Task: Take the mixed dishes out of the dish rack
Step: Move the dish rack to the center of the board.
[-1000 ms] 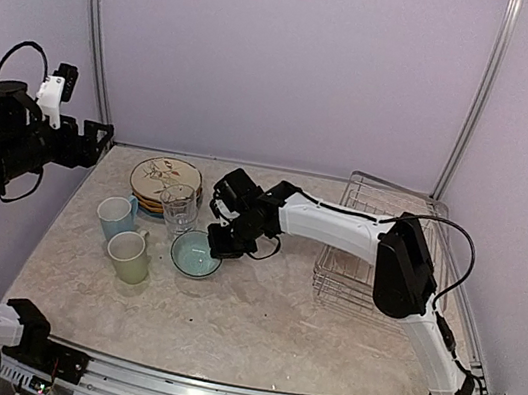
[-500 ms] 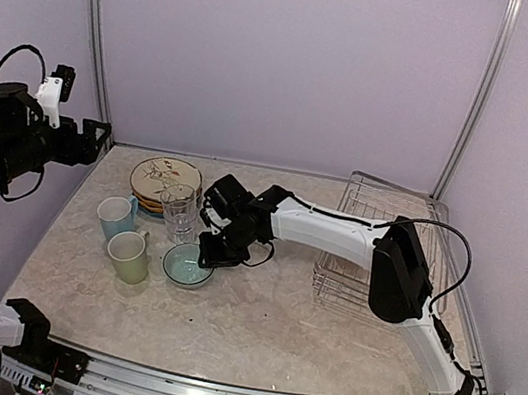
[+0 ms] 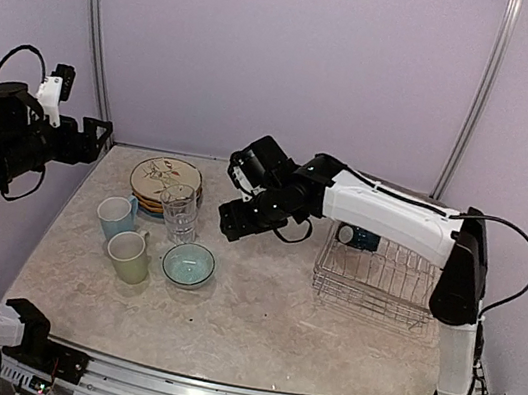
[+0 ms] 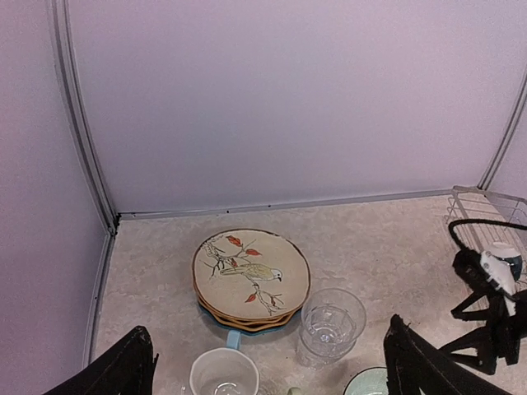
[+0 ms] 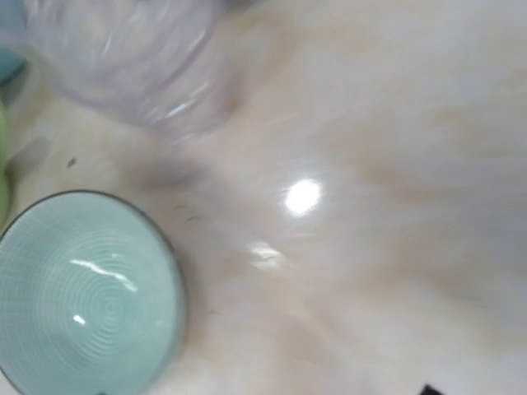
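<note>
A teal-and-white bowl [image 3: 189, 264] [image 5: 82, 300] stands upright on the table, free of any grip. My right gripper [image 3: 232, 224] hovers above and to the right of it, open and empty; its fingers fall outside the blurred right wrist view. Left of the bowl are a pale green mug [image 3: 128, 256], a light blue mug [image 3: 117, 217] [image 4: 224, 374], a clear glass tumbler [image 3: 179, 210] [image 4: 329, 323] and stacked plates [image 3: 165, 181] [image 4: 251, 276]. The dish rack [image 3: 377, 277] [image 4: 486, 216] stands at the right with a dark teal dish [image 3: 359, 238] inside. My left gripper [image 3: 97, 139] [image 4: 268, 372] hangs open, high at the left.
The right arm's white link [image 3: 393, 214] stretches over the rack's left side. Metal frame posts [image 3: 93, 37] stand at the back corners, and a wall closes the back. Bare tabletop [image 3: 254, 318] lies in front of the bowl and rack.
My right gripper lowered the bowl onto the table beside the green mug, let it go, then rose and pulled back to the right. The left arm stayed put.
</note>
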You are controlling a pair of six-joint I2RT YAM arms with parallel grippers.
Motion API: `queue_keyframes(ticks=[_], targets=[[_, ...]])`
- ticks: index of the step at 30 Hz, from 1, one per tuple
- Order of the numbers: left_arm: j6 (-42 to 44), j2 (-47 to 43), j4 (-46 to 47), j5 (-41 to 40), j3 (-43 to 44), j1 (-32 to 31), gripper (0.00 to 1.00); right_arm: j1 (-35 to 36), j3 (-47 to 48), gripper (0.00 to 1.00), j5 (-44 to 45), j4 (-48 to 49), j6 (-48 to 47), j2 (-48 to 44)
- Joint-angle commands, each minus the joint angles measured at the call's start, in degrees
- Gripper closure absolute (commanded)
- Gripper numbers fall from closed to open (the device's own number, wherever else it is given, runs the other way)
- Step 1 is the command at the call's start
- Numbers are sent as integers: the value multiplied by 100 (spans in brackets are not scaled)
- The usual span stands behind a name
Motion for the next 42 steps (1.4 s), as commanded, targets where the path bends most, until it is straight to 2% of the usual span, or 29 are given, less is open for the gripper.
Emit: queue_keyframes(ticks=[1,6,10,14,25,34,42], targets=[[-62,10,65,126,-60,63,8,-176,-846,18,1591,-165,-826,-1288],[-103,22,65,218,-61,101,8,-547,-2194,11,2457,-2,-1456,-2311],[-120,38,65,261,-52,131,8,-643,-3242,10,2780,535,-2659,-2987],[-146,31,63,303,-61,161,8,-916,-3905,9,3078,620,-3299,-3232],[-170,5,80,348,-95,198,8,-1784,-4763,6,2530,1478,-4693,-3502],[-187,49,83,383,-105,217,8,-2015,-5498,0,2191,2585,-6721,-3866],[-248,80,100,602,-108,376,8,-2290,-5160,1,2025,2561,-7416,-3416]])
